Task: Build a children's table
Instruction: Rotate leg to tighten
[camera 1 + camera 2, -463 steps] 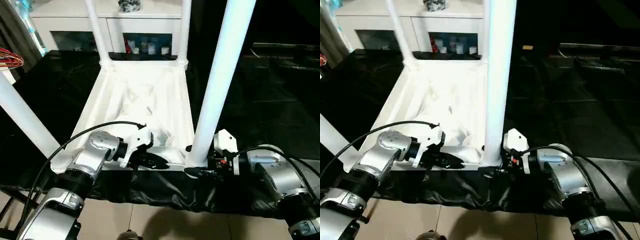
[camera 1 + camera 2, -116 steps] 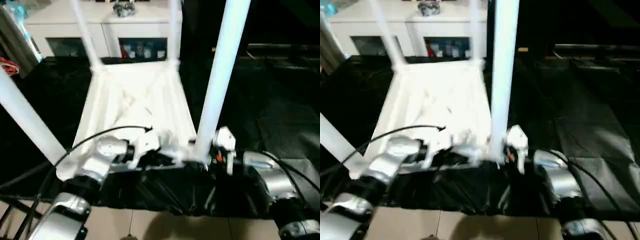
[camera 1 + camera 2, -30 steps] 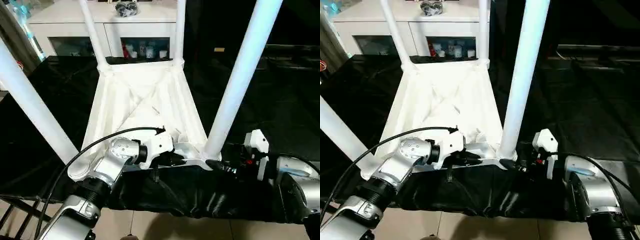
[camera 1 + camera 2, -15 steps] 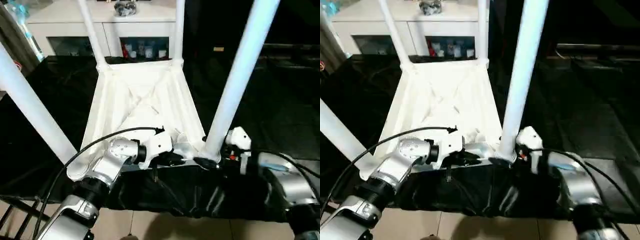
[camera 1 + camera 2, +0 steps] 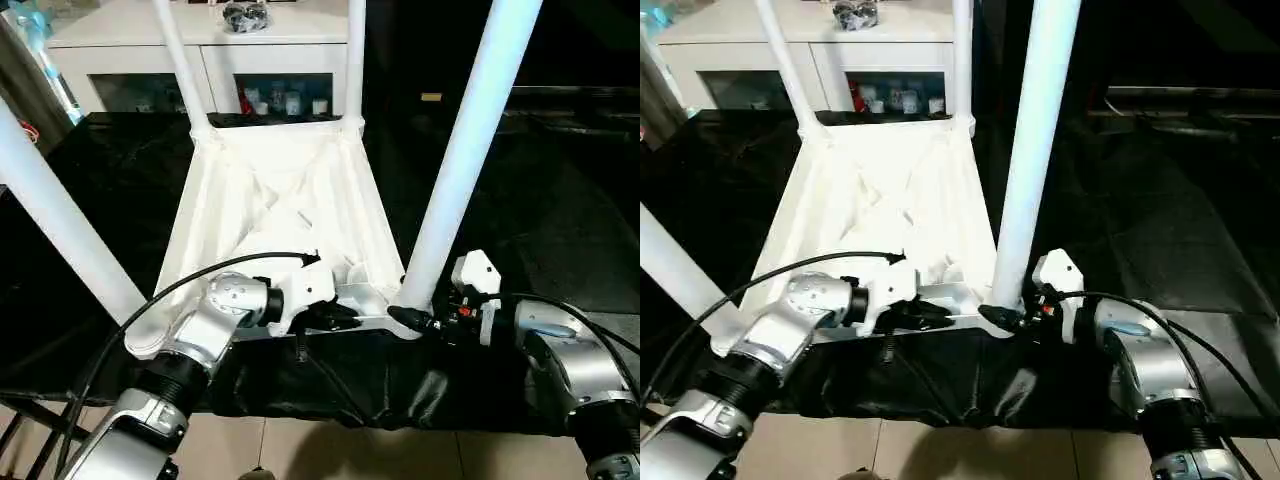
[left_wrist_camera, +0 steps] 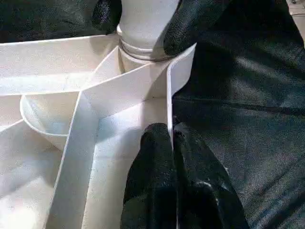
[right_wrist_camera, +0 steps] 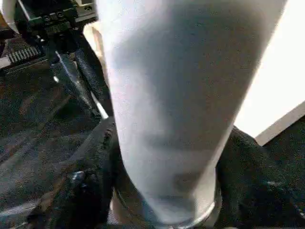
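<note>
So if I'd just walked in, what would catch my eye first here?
Probably the white tabletop lying upside down on black cloth, ribbed underside up, with four white legs rising from its corners. The near right leg looms largest, and the right claw sits around its base with a black finger on each side. The left claw pinches the tabletop's near rim, close to that corner.

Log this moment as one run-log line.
stage: seating near-right leg | left gripper: shut on tabletop rim | right gripper: fingers around leg base
</note>
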Robot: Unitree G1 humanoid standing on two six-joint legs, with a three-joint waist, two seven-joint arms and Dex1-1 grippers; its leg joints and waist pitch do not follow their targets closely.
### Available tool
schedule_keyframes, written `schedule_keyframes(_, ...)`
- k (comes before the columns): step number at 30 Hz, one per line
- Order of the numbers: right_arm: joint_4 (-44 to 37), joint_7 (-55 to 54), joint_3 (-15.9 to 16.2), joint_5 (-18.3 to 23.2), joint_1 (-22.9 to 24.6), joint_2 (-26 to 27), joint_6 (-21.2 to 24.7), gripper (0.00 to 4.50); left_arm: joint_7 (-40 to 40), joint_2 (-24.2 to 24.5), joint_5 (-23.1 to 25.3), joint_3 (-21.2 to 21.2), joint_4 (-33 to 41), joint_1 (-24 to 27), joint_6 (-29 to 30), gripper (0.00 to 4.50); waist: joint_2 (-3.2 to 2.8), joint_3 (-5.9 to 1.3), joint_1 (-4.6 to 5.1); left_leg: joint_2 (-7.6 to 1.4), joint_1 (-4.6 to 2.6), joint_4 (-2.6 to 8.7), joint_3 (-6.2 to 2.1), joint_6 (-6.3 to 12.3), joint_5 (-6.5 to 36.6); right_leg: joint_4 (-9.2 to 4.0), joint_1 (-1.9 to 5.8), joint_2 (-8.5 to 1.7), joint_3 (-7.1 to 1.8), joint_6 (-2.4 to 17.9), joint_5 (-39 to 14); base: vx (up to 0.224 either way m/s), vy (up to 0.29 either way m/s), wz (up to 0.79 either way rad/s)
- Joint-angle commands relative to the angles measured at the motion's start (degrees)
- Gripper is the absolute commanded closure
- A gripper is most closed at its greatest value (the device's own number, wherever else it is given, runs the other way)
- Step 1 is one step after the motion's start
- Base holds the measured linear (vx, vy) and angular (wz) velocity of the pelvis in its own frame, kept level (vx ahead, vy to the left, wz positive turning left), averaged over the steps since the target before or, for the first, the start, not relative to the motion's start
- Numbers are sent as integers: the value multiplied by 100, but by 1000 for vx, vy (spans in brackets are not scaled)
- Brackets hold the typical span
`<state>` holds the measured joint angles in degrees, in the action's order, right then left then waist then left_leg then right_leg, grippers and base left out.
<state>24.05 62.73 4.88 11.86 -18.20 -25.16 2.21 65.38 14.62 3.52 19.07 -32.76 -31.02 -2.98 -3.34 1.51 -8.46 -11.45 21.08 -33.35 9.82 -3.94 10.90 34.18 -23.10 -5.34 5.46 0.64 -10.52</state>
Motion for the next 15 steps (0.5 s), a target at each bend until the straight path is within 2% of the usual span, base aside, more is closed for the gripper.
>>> schedule_keyframes(1,96,18,-15,81,-126,32,-15,185,89,180,67,74,18,66,48,450,101,-325,-24,-188,7,326,-34,546,741,-329,341,-345,-254,1216,-662,0,0,0)
schedule_keyframes(3,136,40,22,62,-165,74,-40,190,119,228,56,70,39,74,58,450,107,-325,-11,-180,16,324,-32,563,739,-320,347,-346,-246,1249,-646,0,0,0)
schedule_keyframes(9,263,43,121,14,-246,243,-78,198,138,387,10,-13,95,78,146,450,127,-306,-1,-190,1,343,-30,476,875,-352,328,-355,-254,1165,-1041,0,0,0)
schedule_keyframes(10,355,-6,147,-29,-279,309,-129,198,87,428,5,-71,79,63,171,450,112,-296,3,-188,8,354,-31,451,901,-363,327,-354,-253,1143,-1133,0,0,0)
schedule_keyframes(12,606,-245,179,-151,-387,479,-259,198,-84,489,-18,-201,52,21,239,450,143,-295,15,-196,4,361,-33,390,941,-356,311,-367,-258,1143,-1232,0,0,0)
schedule_keyframes(14,875,-638,196,-317,-519,664,-355,198,-265,496,-20,-300,22,-19,300,450,122,-278,47,-186,3,382,-37,313,1034,-376,306,-366,-256,1115,-1397,0,0,0)
schedule_keyframes(15,929,-727,200,-355,-547,702,-376,198,-300,494,-20,-316,20,-25,315,450,133,-273,60,-190,0,394,-40,281,1071,-385,307,-369,-257,1094,-1462,0,0,0)
